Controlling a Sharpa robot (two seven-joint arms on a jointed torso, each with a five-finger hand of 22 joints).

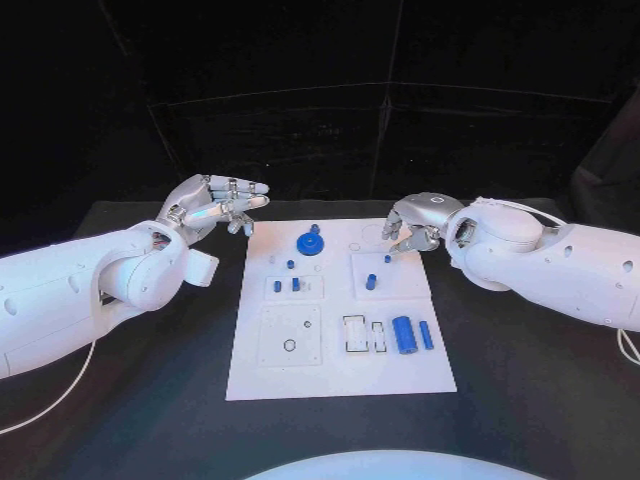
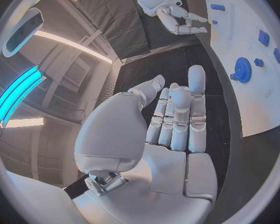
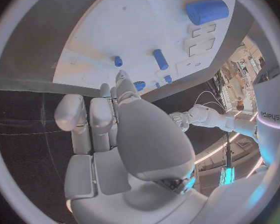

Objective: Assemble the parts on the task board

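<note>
The white task board (image 1: pixel 335 350) lies in the middle of the table. A blue gear (image 1: pixel 310 243) stands near its far edge, with small blue parts (image 1: pixel 287 284) just in front of it and two small blue pegs (image 1: pixel 387 259) to the right. A thick blue cylinder (image 1: pixel 402 331) and a thinner one (image 1: pixel 425 335) lie at the near right. My left hand (image 1: pixel 216 205) hovers beyond the board's far left corner, fingers partly bent and empty (image 2: pixel 171 119). My right hand (image 1: pixel 415 222) hangs over the far right corner, fingers bent down, holding nothing (image 3: pixel 115 119).
Black table (image 1: pixel 522 400) surrounds the board on every side. Several empty slots and outlines (image 1: pixel 290 335) mark the board's near half. The left wrist view shows the gear (image 2: pixel 242 69), the board (image 2: pixel 252 109) and the other hand (image 2: pixel 177 17) beyond it.
</note>
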